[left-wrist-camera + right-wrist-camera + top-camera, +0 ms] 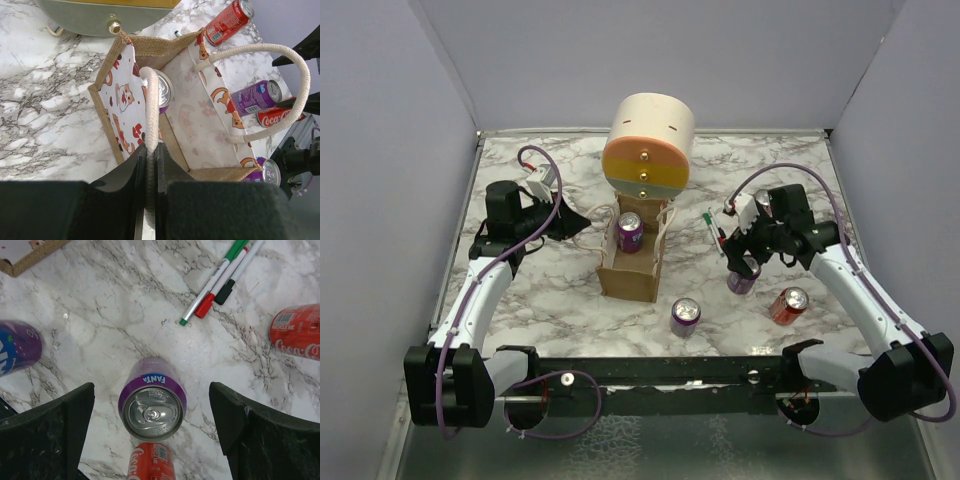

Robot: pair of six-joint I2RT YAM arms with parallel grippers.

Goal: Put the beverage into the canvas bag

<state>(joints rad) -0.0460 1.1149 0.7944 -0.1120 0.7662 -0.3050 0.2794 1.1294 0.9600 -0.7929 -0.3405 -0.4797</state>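
The canvas bag stands upright in the middle of the table, and its printed lining shows from above. A purple can stands inside it at the far end. My left gripper is shut on one cream cord handle and holds it up at the bag's left side. The other handle loops free. A purple Fanta can, the beverage, stands upright on the marble. My right gripper is open just above it, one finger well off each side, neither touching.
A large cream cylinder with orange-yellow fronts stands behind the bag. Another purple can and a red can stand near the front. One more red can and three pens surround the Fanta can.
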